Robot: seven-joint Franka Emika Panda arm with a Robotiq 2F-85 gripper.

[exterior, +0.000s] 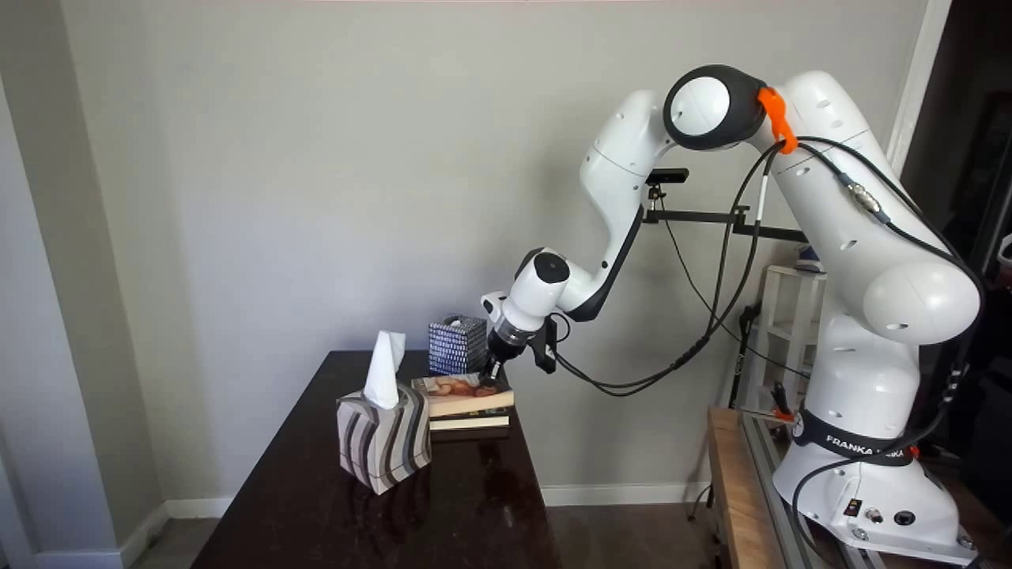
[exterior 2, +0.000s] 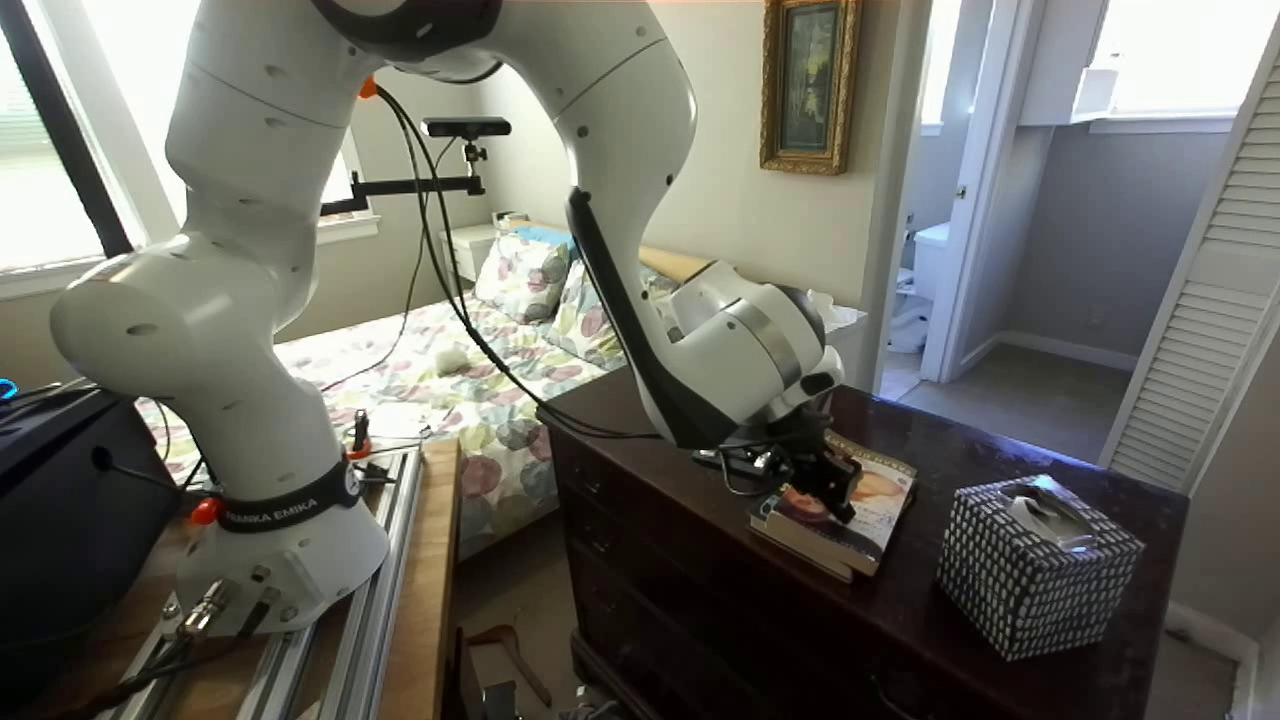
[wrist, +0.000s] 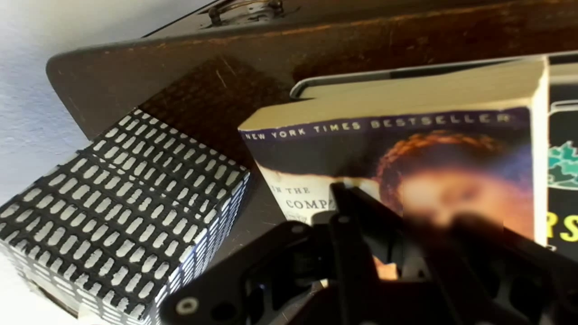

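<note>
Pale grey wall (exterior: 277, 197), bright daylit window (exterior 2: 40, 190), floral-covered bed (exterior 2: 500, 440), gilt-framed picture (exterior 2: 810, 85), white louvered door (exterior 2: 1210, 290), dark glossy wooden dresser (exterior 2: 650, 545) before me

On a dark, glossy wooden dresser (exterior: 443, 521) stand a striped tissue box (exterior: 383, 441) with a white tissue (exterior: 385, 371) sticking up and a patterned tissue box (exterior 2: 1035, 575). A stack of books (exterior: 470, 405) lies flat roughly between them, close to the dresser's drawer-side edge.

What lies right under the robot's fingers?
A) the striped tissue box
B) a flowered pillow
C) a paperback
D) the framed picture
C: in the wrist view the fingers reach over the paperback, whose "New York Times Bestseller" line reads beyond their tips; whether they touch it is unclear.
</note>
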